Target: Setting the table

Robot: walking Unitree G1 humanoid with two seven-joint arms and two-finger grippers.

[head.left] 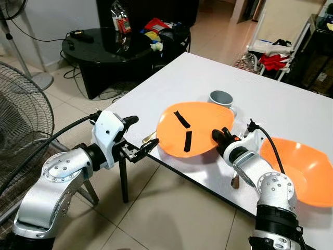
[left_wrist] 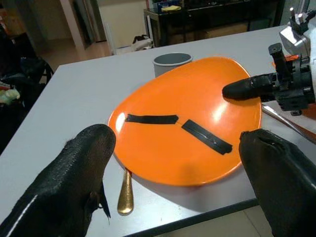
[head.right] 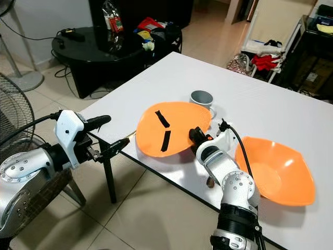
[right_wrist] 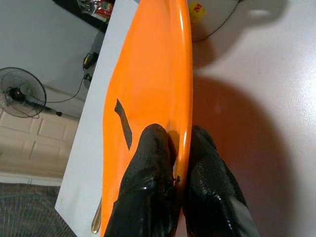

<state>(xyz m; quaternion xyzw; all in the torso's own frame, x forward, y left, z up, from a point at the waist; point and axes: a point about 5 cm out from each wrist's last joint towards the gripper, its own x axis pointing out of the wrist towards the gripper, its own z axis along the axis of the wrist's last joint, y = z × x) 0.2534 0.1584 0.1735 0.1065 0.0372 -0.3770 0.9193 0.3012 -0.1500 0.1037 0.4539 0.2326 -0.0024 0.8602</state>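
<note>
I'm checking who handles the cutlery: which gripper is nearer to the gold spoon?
Left. The left gripper hovers open just off the table edge beside the gold spoon. The right gripper is shut on the right rim of the orange plate.

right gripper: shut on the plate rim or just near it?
Shut on it. The right gripper has one black finger above and one below the orange plate's rim, pinching its edge.

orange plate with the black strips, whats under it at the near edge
A gold utensil pokes out from under the orange plate near the table edge; its other end is hidden beneath the plate. The right pincer pinches the plate's rim. The left pincer hovers open.
</note>
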